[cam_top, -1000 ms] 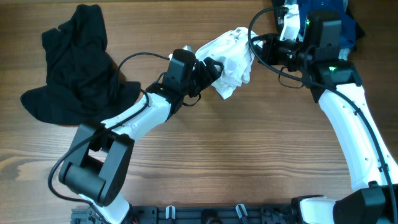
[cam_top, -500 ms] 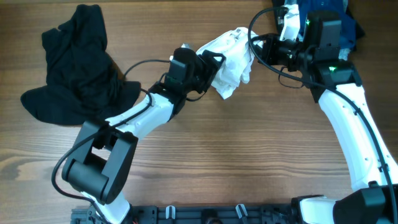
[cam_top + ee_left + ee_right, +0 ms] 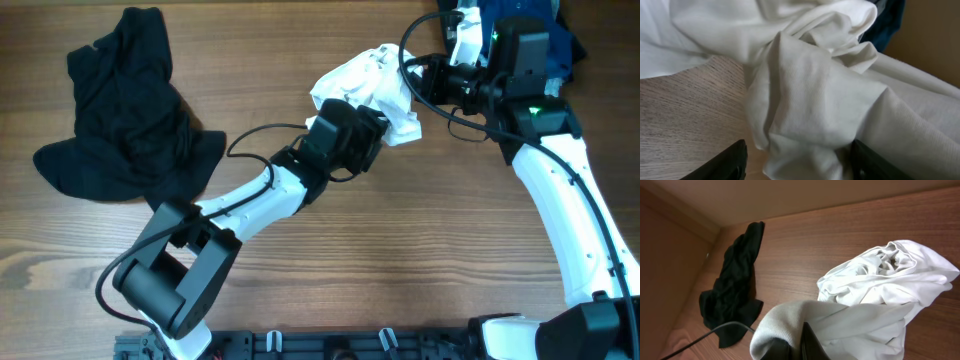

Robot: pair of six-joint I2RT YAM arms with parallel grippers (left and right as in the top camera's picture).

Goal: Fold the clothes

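A crumpled white garment [image 3: 362,82] lies at the back middle of the table. It fills the left wrist view [image 3: 810,85] and shows in the right wrist view [image 3: 880,280]. My left gripper [image 3: 374,126] is at the garment's front edge. Its fingers [image 3: 800,156] are spread wide, with a fold of white cloth between them. My right gripper [image 3: 420,80] is shut on the garment's right edge, and cloth drapes over its finger [image 3: 801,341]. A black garment [image 3: 120,110] lies in a heap at the far left, also in the right wrist view [image 3: 735,285].
A dark blue garment [image 3: 535,20] lies at the back right corner behind the right arm, and a bit of it shows in the left wrist view [image 3: 887,25]. Bare wooden table [image 3: 400,250] spreads across the front and middle.
My left arm has swung right and forward along the white garment's front edge. The garment's lower flap has shifted right with it. The right arm has not moved.
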